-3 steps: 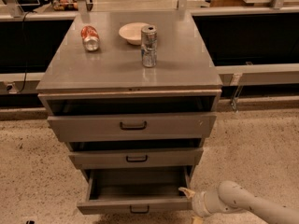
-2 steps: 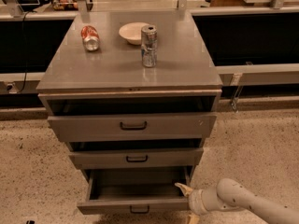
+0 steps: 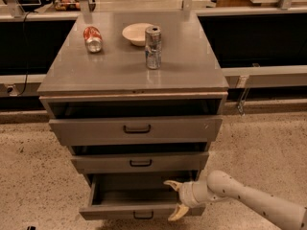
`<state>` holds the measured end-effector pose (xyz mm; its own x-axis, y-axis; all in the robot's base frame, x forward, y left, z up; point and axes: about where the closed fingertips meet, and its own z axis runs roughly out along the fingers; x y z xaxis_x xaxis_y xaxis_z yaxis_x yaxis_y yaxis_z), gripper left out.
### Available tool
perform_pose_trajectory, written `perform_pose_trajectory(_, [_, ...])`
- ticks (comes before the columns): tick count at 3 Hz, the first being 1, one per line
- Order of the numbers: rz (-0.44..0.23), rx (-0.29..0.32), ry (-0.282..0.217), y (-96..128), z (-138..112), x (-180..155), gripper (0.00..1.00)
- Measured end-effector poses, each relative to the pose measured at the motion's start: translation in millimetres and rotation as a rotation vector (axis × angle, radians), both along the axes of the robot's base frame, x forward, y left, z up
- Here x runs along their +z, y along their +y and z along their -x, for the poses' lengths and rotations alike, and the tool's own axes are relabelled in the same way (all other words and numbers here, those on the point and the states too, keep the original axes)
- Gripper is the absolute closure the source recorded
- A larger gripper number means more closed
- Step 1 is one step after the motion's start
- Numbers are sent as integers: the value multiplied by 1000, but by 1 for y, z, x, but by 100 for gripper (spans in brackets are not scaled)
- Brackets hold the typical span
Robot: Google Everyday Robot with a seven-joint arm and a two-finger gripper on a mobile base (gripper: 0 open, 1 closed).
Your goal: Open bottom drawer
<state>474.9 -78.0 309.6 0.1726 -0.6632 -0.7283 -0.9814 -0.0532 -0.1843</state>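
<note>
The bottom drawer [image 3: 115, 212] is the lowest of three grey drawers in a grey metal cabinet. It is pulled out, its inside visible, with a small black bar handle [image 3: 143, 215] at the centre of its front. My gripper [image 3: 175, 199] comes in from the lower right on a white arm. It is open: one cream finger is over the drawer's inside near the right end, the other in front of the front panel, so the fingers straddle the panel's top edge.
The top drawer [image 3: 135, 128] and the middle drawer [image 3: 140, 162] are each pulled out a little. On the cabinet top [image 3: 120, 68] stand an upright silver can [image 3: 153, 47], a white bowl [image 3: 137, 33] and a red can [image 3: 93, 38] lying down. Speckled floor surrounds the cabinet.
My gripper has shifted left along the bottom drawer's front edge, from the right corner toward the inside. The drawer stays pulled out about the same.
</note>
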Motion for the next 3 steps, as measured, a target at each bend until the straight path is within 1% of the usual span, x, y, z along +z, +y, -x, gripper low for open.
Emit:
perform_pose_trajectory(1, [14, -34, -1, 18, -29, -13, 42])
perform_pose_trajectory(2, [67, -94, 12, 16, -41, -38, 65])
perform_pose_trajectory(3, [120, -159, 9, 5, -53, -66, 89])
